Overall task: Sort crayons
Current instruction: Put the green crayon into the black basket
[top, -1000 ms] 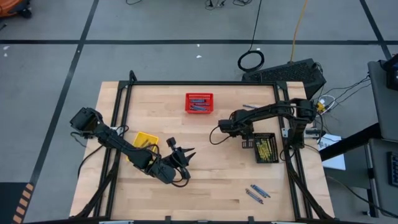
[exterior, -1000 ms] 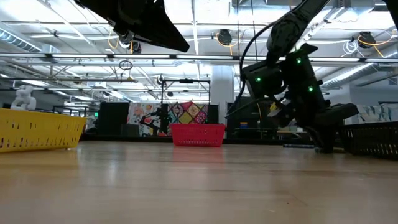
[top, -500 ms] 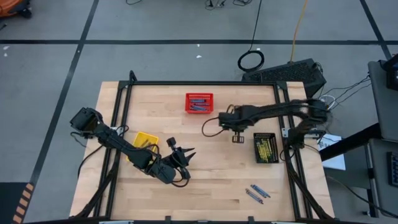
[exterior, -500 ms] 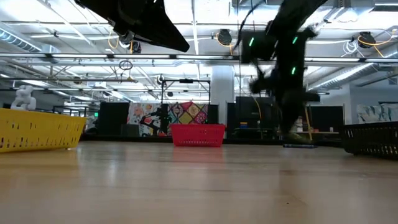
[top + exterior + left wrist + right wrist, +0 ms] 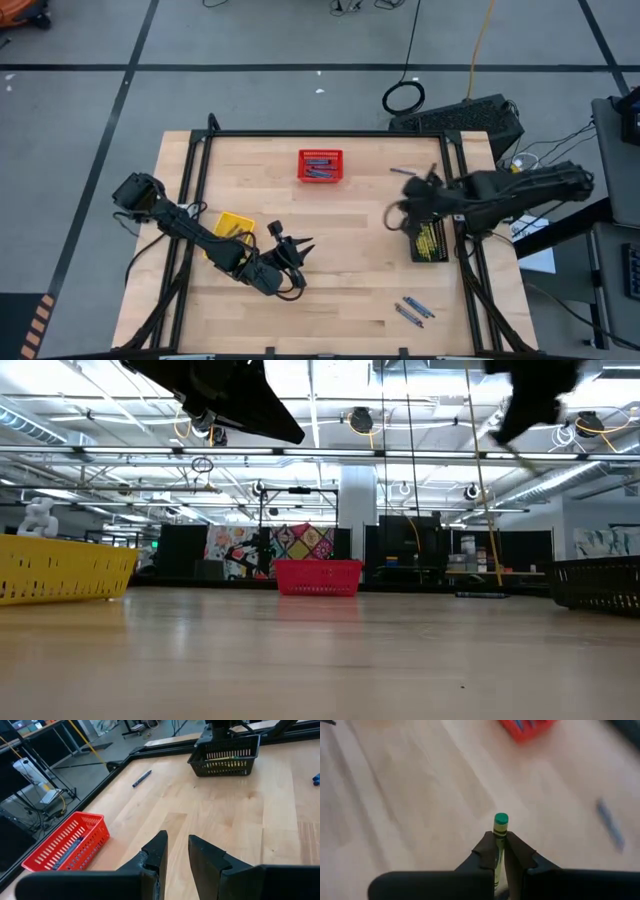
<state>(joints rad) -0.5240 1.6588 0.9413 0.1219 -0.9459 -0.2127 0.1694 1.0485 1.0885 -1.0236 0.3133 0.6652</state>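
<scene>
1. From above, the wooden surface carries three baskets: a red basket near the middle of the far edge with blue crayons inside, a yellow basket toward the left edge, partly under the left arm, and a black basket near the right edge holding yellow-green crayons. Two blue crayons lie loose near the near-right corner, and one dark crayon lies near the far edge, right of the red basket. The right gripper hangs just beside the black basket's inner side. The left gripper waits over the near-left part of the surface, fingers spread apart.

2. At surface level, the yellow basket stands at the left, the red basket in the middle distance and the black basket at the right. Both arms are raised off the wood.

3. From the left wrist, the left gripper shows a gap between its fingers with nothing in it.

4. From the right wrist, the right gripper is clamped on a yellow-green crayon with a green tip, held up above bare wood.
</scene>
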